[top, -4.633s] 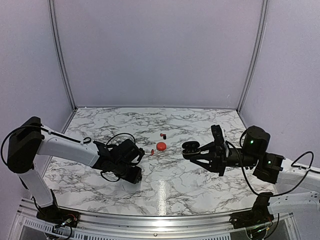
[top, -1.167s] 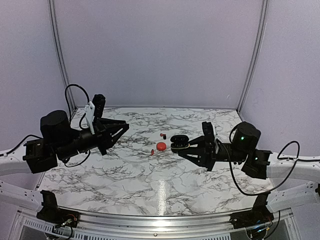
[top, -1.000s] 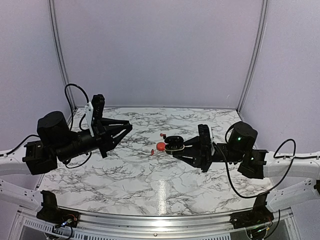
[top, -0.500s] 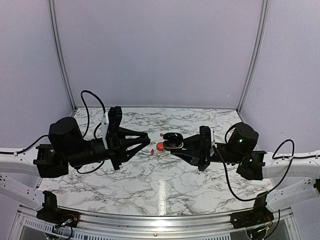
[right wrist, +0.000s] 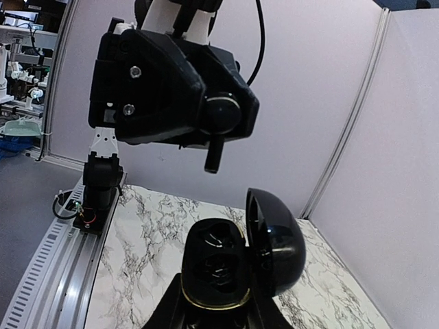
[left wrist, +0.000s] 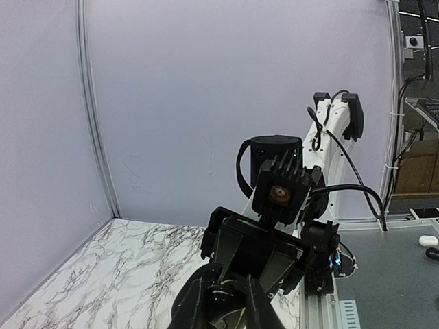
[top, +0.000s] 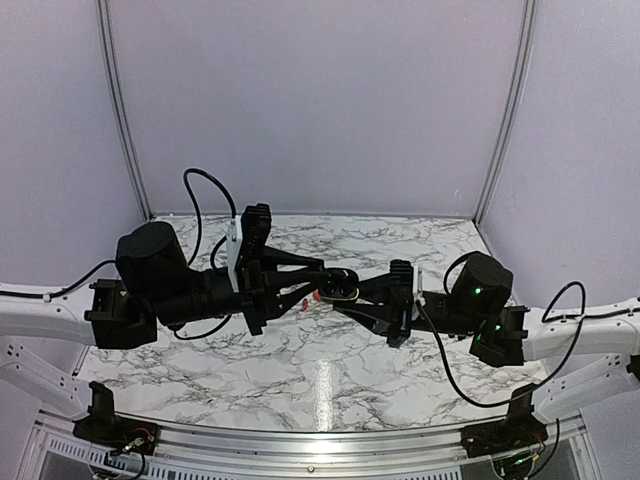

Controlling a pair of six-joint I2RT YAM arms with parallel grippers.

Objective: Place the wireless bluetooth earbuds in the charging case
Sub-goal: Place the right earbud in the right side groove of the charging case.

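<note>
My right gripper (top: pixel 350 292) is shut on the oval black charging case (top: pixel 340 285) and holds it above the table's middle. In the right wrist view the case (right wrist: pixel 214 264) is open with its lid (right wrist: pixel 274 240) standing up at the right. Its wells are dark, and I cannot tell whether a bud lies in them. My left gripper (top: pixel 322 278) is closed on a black earbud, its fingers right at the case and apart from it. In the left wrist view the case (left wrist: pixel 230 312) shows between my left fingers (left wrist: pixel 195 295). The round red case (top: pixel 317 295) peeks out below. A small red earbud shows on the table below the grippers.
The marble table (top: pixel 330 370) is closed in by lilac walls with metal posts (top: pixel 505 110). A metal rail (top: pixel 300 435) runs along the near edge. Both arms meet over the middle of the table, with cables (top: pixel 200 190) looping above them.
My left arm has swung up from the table and reached right until its closed fingers meet the case. My right gripper has carried the open black case leftwards over the red case.
</note>
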